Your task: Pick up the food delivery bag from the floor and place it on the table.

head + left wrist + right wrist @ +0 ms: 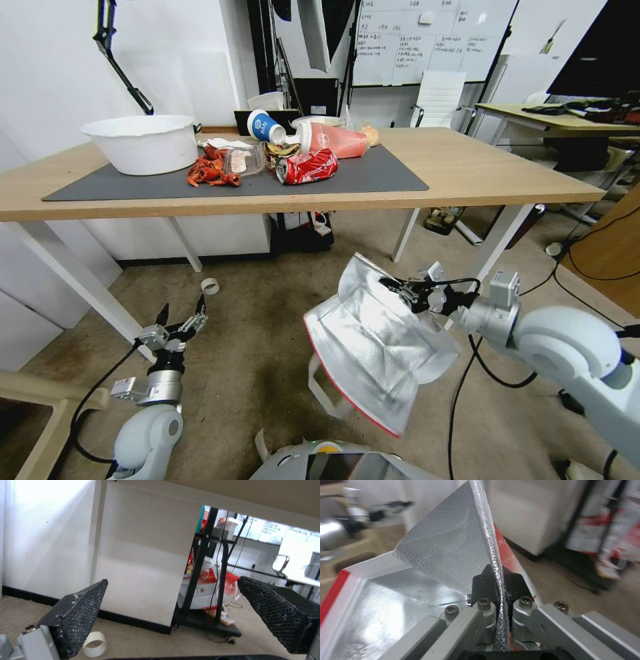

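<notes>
Right gripper [400, 290] is clamped on the food delivery bag [373, 340], hoisting it off the floor [253, 360], left gripper [181, 313] spread idle, table [480, 175] still to reach.

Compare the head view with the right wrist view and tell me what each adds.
Head view alone: the table with its clutter, the open left gripper low by the table leg, and the food delivery bag hanging off the floor. Right wrist view alone: the fingers pinched on the bag's foil edge. Both: the right gripper shut on the bag, its silver lining and red trim.
</notes>
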Motion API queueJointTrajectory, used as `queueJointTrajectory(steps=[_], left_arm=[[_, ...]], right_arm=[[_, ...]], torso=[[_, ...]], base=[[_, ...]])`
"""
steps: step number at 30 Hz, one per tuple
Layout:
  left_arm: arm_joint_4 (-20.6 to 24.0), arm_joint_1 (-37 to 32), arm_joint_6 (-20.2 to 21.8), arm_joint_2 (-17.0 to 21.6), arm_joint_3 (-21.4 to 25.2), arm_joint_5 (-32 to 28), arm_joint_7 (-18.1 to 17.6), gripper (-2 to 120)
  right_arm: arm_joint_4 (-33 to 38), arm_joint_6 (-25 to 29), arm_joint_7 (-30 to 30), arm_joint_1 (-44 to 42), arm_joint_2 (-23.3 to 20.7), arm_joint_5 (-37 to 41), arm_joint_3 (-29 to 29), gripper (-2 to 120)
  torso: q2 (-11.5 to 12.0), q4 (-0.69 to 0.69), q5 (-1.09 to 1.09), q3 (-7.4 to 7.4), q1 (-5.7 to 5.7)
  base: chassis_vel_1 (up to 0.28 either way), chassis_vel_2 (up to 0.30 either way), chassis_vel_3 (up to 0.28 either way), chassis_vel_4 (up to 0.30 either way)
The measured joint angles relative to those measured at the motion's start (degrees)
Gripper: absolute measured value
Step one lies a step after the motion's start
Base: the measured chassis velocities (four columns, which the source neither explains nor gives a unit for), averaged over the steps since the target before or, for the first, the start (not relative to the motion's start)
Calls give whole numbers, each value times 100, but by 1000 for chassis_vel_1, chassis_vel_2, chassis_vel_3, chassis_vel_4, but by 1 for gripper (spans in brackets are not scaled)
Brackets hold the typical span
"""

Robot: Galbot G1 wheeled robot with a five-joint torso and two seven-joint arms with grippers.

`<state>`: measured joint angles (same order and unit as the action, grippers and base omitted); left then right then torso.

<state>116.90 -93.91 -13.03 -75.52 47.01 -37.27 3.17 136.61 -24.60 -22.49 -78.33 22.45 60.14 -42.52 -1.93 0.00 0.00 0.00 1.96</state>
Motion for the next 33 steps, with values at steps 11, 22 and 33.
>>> queueJointTrajectory(steps=[11,22,33], left_arm=[[9,17,-8,73,28,50,36,100],[52,-18,31,61,53,0,109,100],[70,-58,112,70,137,73,294,100]], right_arm=[[98,278,-552,-31,-172,82,15,0],[149,372,-567,-47,-195,-1,18,0],[115,510,-616,-77,-103,-136,4,0]], torso=[[0,0,0,0,0],[0,0,0,0,0],[-17,0,0,14,4]], base=[[0,0,0,0],[0,0,0,0],[0,0,0,0]])
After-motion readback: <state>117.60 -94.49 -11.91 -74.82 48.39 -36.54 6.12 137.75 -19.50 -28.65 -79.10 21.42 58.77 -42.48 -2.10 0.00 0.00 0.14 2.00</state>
